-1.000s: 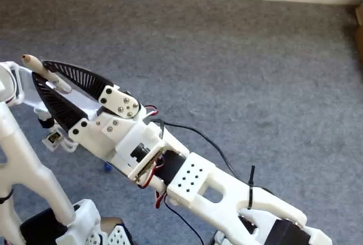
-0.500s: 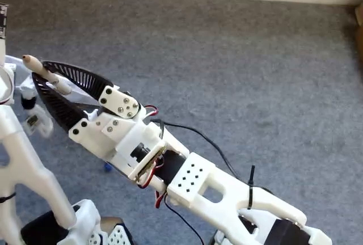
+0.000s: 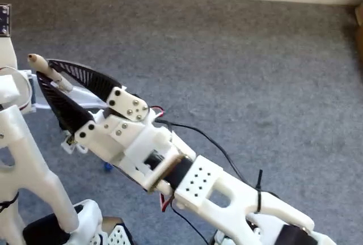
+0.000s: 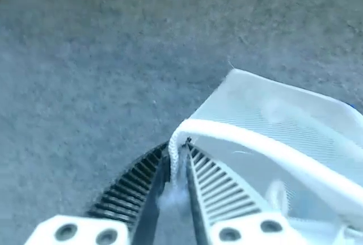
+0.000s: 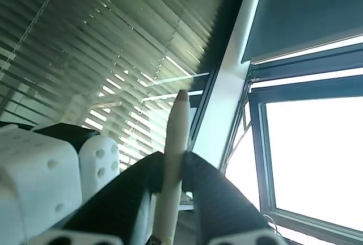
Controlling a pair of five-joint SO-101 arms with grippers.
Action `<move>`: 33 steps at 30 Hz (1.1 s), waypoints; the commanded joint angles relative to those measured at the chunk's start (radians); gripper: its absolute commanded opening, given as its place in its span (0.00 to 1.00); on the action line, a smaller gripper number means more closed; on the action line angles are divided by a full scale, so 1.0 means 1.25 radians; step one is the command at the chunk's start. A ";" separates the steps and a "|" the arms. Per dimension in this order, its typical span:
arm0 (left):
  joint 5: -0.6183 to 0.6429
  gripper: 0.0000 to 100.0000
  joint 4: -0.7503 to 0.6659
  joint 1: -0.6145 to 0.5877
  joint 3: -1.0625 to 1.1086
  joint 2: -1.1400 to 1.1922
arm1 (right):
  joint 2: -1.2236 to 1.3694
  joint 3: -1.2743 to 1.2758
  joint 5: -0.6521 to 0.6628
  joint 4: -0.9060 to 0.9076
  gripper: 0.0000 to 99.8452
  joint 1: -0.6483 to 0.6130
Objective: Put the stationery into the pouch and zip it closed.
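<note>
Left jaws pinch the mesh pouch (image 4: 272, 114) rim; right jaws grip a pen (image 5: 177, 131) pointing upward, outside it.

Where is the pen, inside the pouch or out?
Out: the right gripper is shut on the pen, aloft; the left gripper pinches the pouch rim.

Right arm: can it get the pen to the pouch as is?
Probably not yet. The right gripper is shut on the pen, which points up toward the blinds, not at the pouch that the left gripper pinches by its rim. It would likely have to tip down.
</note>
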 commanded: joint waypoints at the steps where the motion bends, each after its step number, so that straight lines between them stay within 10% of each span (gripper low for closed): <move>1: 0.058 0.01 0.047 0.045 -0.026 -0.001 | -0.067 -0.002 0.009 0.004 0.00 -0.008; 33: 0.157 0.01 0.045 0.051 -0.025 -0.006 | 0.223 -0.009 0.009 -0.001 0.00 -0.015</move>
